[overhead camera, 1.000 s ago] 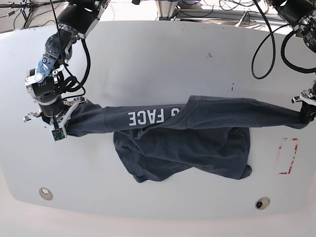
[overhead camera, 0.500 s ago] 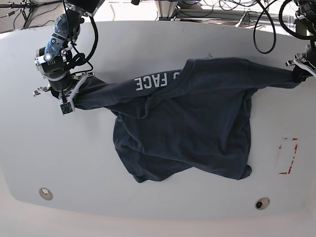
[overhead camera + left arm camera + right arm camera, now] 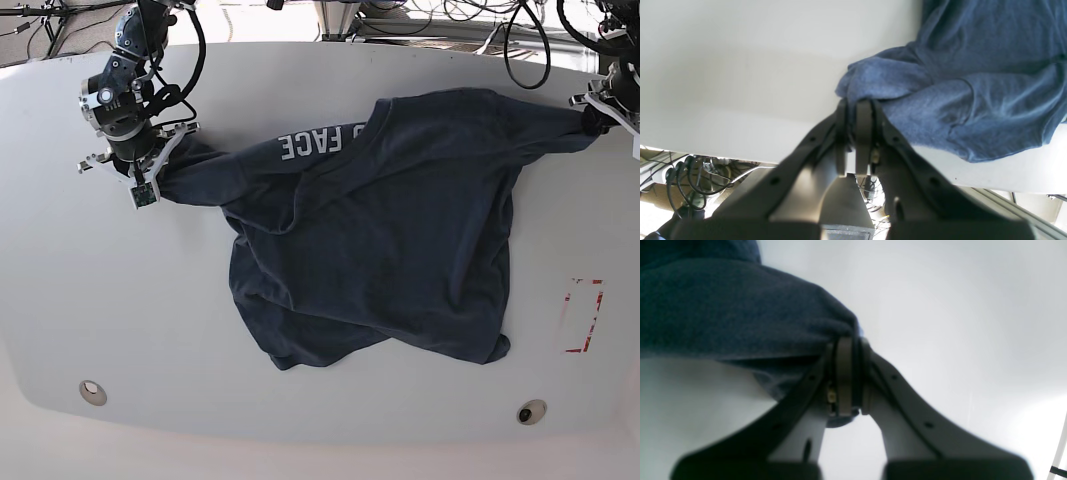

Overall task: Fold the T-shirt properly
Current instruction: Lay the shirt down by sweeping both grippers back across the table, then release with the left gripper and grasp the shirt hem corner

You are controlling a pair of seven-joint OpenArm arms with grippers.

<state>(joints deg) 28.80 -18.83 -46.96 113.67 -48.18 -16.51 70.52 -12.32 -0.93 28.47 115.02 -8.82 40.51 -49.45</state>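
The dark navy T-shirt (image 3: 390, 230) with white letters "FACE" lies spread over the middle of the white table (image 3: 300, 70), its upper edge stretched between both arms. At the far right of the base view my left gripper (image 3: 597, 117) is shut on the shirt's right corner. At the left of that view my right gripper (image 3: 160, 172) is shut on the other corner. In the left wrist view the left gripper (image 3: 853, 106) pinches a bunch of blue cloth (image 3: 940, 100). In the right wrist view the right gripper (image 3: 848, 343) clamps a fold of the shirt (image 3: 723, 313).
A red outlined rectangle (image 3: 582, 315) is marked on the table at the right. Two round inserts (image 3: 92, 391) (image 3: 531, 411) sit near the front edge. Cables (image 3: 530, 50) hang behind the table's back edge.
Both grippers have carried the shirt's upper edge toward the back of the table. The cloth has opened out from a narrow band into a wide spread.
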